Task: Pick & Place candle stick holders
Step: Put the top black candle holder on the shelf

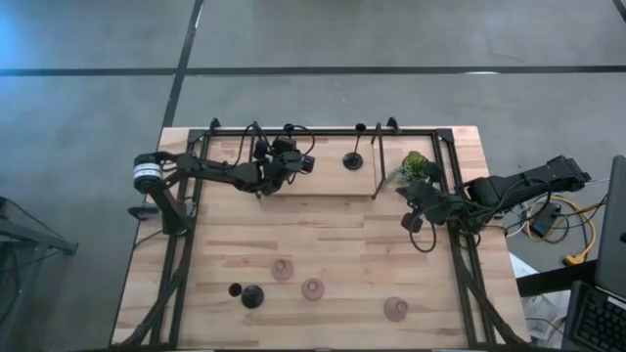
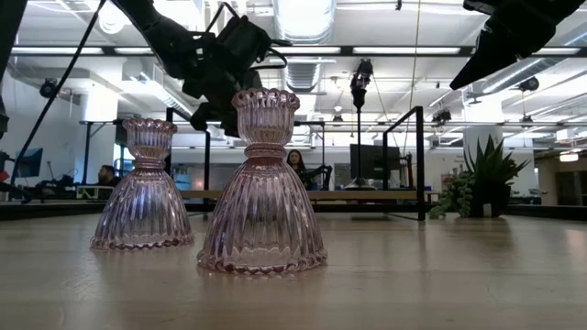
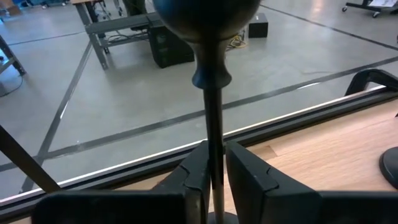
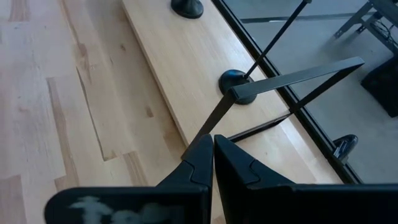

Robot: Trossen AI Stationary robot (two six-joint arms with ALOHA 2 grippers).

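My left gripper (image 1: 262,156) is over the far part of the table and shut on a black thin-stemmed candle stick holder (image 3: 211,93), whose cup (image 3: 205,15) stands above the fingers. A second black holder (image 1: 354,156) stands upright on its base at the far middle. A third (image 1: 250,295) is near the front left. Three pinkish glass holders (image 1: 283,268) (image 1: 312,288) (image 1: 396,309) stand on their wide bases near the front; two fill the low view (image 2: 264,183) (image 2: 144,188). My right gripper (image 1: 414,221) is shut and empty at the right side. My left gripper pinches the black holder's thin stem (image 3: 215,146) between its two fingers (image 3: 198,171), below the knob under the cup. The fingers come about level from the table's near side and lie across the stem. The holder stands upright in the hold; its base is hidden by the fingers.
A black metal rack frame (image 1: 323,130) runs along the far edge, with a post (image 1: 377,171) down the middle right. A small green plant (image 1: 416,166) sits beside my right arm. Bare wood lies between the rack and the front holders.
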